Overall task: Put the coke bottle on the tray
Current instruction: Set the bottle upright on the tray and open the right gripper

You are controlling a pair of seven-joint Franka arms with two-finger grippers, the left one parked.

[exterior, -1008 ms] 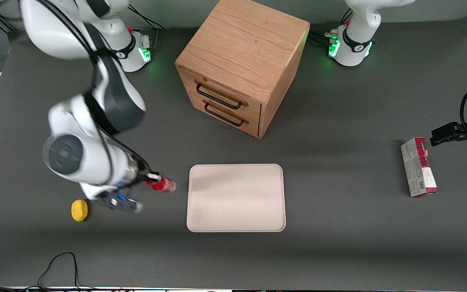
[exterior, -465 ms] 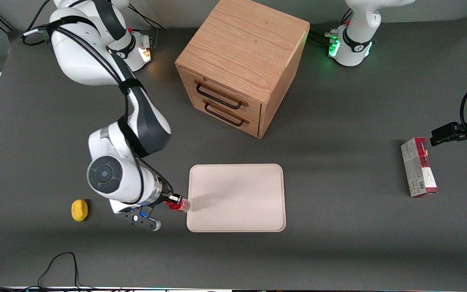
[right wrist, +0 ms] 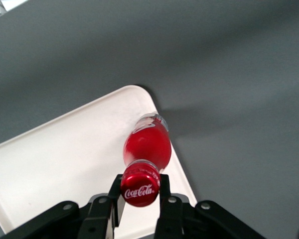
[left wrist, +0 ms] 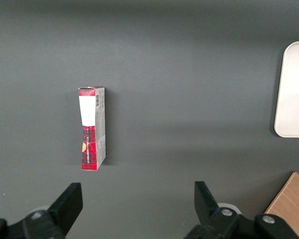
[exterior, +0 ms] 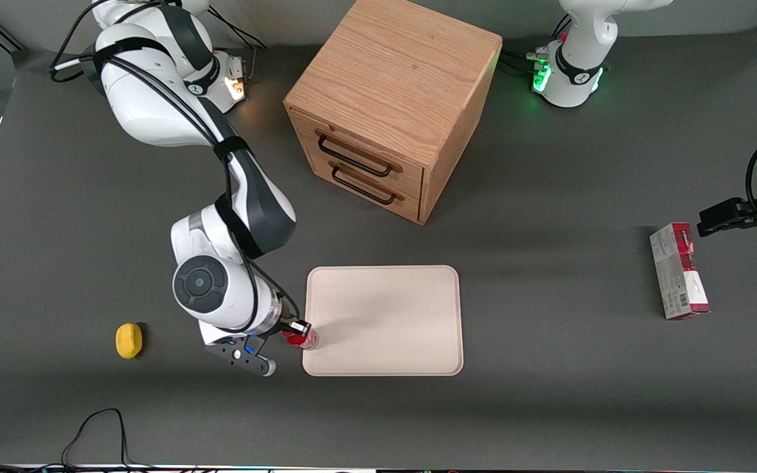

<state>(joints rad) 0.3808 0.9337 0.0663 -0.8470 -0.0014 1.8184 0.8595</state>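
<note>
My right gripper (exterior: 298,330) is shut on the coke bottle (exterior: 302,338), a small bottle with a red cap, red label and clear base. It holds the bottle by the neck over the edge of the cream-white tray (exterior: 391,309) that faces the working arm's end of the table, near the tray's corner closest to the front camera. In the right wrist view the gripper (right wrist: 140,191) clamps just under the red cap, and the bottle (right wrist: 147,144) hangs over the tray's rim (right wrist: 55,149) with its base toward the tray's corner.
A wooden drawer cabinet (exterior: 391,105) stands farther from the front camera than the tray. A yellow lemon (exterior: 129,341) lies toward the working arm's end. A red-and-white carton (exterior: 679,270) lies toward the parked arm's end, also in the left wrist view (left wrist: 92,127).
My right arm has carried the coke bottle sideways from the open table near the lemon to the tray's edge, and a little nearer to the front camera. The grip has stayed shut.
</note>
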